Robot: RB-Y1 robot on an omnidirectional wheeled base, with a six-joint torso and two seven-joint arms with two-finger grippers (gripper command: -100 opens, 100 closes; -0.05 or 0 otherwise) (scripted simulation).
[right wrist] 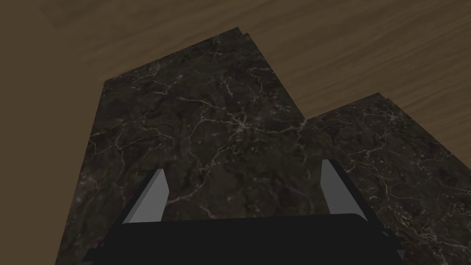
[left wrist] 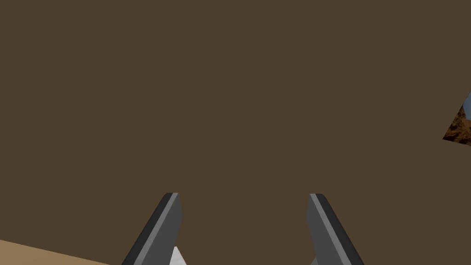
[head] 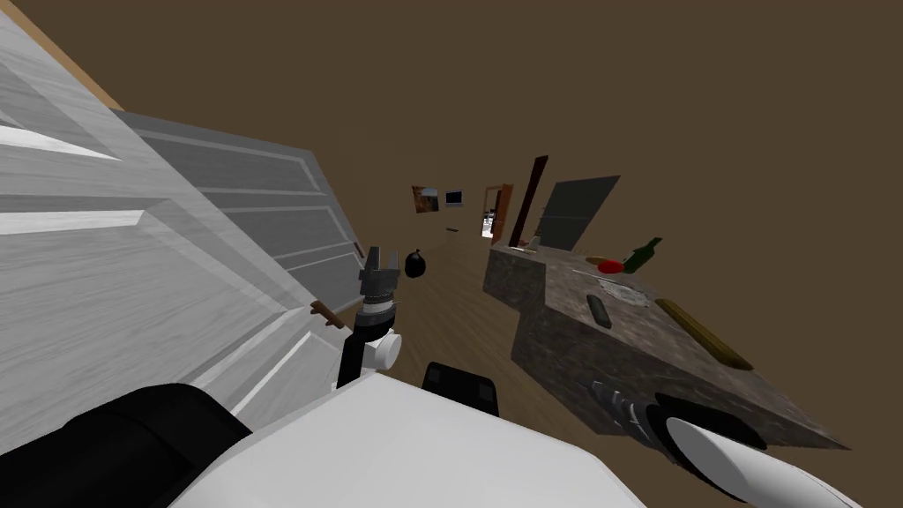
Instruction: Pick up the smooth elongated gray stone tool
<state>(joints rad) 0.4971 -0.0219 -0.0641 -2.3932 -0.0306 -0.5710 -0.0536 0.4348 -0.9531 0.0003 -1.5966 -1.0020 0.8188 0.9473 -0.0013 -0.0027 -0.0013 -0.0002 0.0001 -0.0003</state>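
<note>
Stone tool (head: 600, 310): smooth, dark grey, elongated bar lying flat on top of the counter (head: 652, 353), with nothing gripping it
Counter: dark veined marble block to my right, standing on a wood floor (head: 458, 309)
Right gripper (right wrist: 244, 193): 2 fingers spread wide with nothing between them, facing the counter's dark veined faces, wood floor beyond
Tool versus right gripper: in the head view the right forearm (head: 750, 459) comes in low at the counter's near end, and the tool lies farther along the top, well apart from it
Left gripper (head: 381, 260): held upright beside a white panelled front (head: 132, 265), fingers spread and empty, well apart from the tool across the floor
Neighbours on the counter: pale grey flat patch (head: 624, 291) just beside the tool, long olive-brown piece (head: 704, 333) near the outer edge, red item (head: 610, 265) and green bottle (head: 642, 255) farther back
</note>
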